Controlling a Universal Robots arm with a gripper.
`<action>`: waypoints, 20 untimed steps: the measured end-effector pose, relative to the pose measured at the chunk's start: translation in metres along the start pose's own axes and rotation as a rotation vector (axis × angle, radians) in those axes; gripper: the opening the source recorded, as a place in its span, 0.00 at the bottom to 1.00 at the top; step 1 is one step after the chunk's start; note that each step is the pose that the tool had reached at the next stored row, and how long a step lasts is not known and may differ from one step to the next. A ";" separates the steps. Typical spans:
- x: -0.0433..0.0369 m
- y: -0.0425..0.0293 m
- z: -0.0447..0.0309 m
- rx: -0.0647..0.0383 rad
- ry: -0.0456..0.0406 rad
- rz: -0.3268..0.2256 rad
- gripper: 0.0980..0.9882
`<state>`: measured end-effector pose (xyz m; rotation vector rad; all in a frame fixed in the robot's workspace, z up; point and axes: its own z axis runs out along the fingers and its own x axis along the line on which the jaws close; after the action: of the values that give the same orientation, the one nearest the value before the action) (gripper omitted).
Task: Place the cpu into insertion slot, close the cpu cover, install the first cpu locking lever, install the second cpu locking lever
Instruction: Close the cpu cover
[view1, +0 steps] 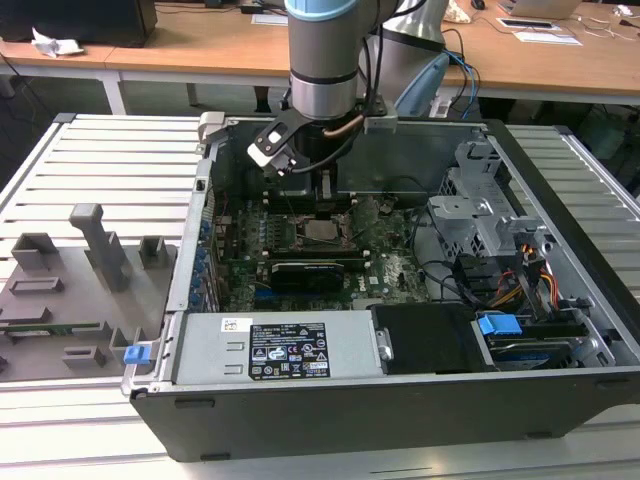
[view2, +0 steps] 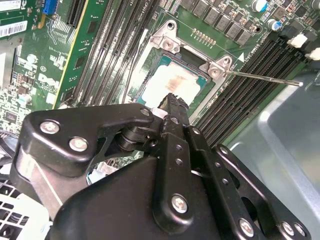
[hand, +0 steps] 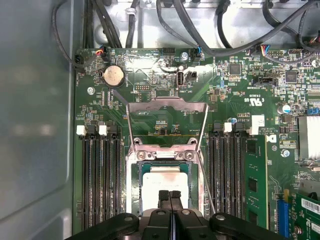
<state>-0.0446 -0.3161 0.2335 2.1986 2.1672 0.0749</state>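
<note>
Fingers: my 2 fingertips (hand: 164, 196) are pressed together with nothing between them, and my gripper (hand: 170, 196) hangs just above the cpu (hand: 165, 181).
Cpu: it lies flat in the socket, so I judge that the placing is done.
Cpu cover (hand: 167, 106): it stands raised beside the socket, so the chip is not yet covered.
Lever (view2: 265, 78): 1 thin rod sticks out beside the socket and looks unhooked.
Surface: the open computer case (view1: 300, 420) rests on a slatted metal table (view1: 100, 160).
Room: wooden desks (view1: 200, 50) stand behind the table.
</note>
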 end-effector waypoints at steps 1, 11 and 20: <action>0.0000 0.0000 -0.0004 0.000 0.0000 0.000 0.01; 0.0000 0.0004 -0.0052 0.000 -0.0001 0.000 0.01; -0.0001 0.0009 -0.0120 0.000 -0.0001 0.000 0.01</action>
<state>-0.0447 -0.3161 0.2456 2.1986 2.1672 0.0747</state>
